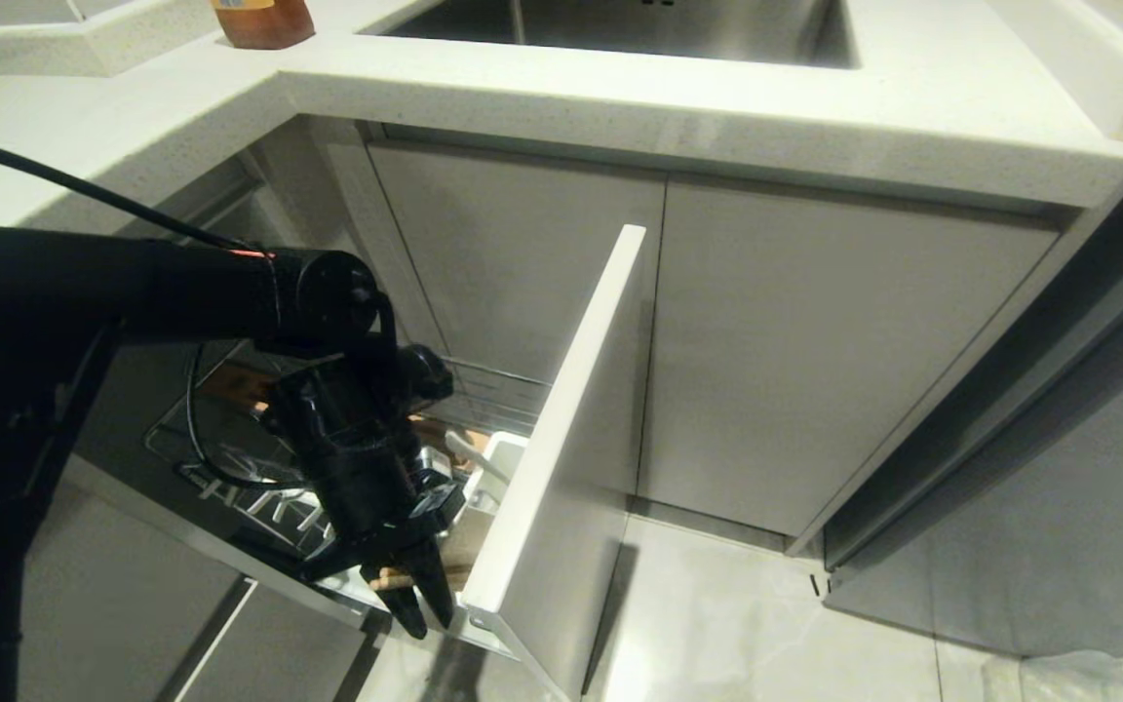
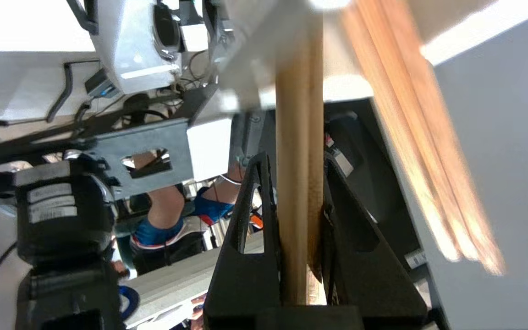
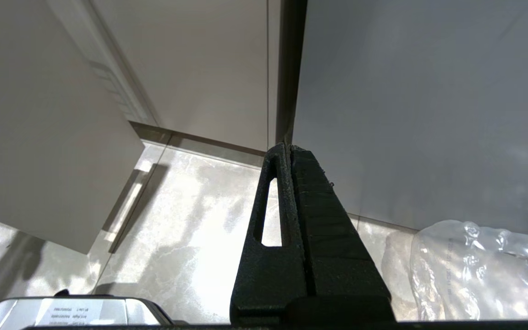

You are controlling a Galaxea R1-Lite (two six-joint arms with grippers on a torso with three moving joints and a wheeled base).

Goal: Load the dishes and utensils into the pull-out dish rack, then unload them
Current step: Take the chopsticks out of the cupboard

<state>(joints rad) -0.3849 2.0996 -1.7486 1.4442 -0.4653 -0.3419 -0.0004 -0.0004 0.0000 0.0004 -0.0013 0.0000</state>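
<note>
Chopsticks (image 2: 299,137) clamped in left tool (image 1: 422,597) over pull-out dish rack (image 1: 561,409); lift straight, avoid snagging the front panel. Right tool (image 3: 291,156) clenched empty, parked.

1. A home kitchen, seen from above.
2. Pale speckled stone countertop (image 1: 717,107) with a steel sink (image 1: 639,29) set into it.
3. Flat grey cabinet doors (image 1: 815,361) below, without handles.
4. Pull-out dish rack (image 1: 552,429) drawn open under the counter, with chrome wires and a white utensil cup (image 1: 503,458).
5. Glossy marble-look floor tiles (image 1: 717,624).
</note>
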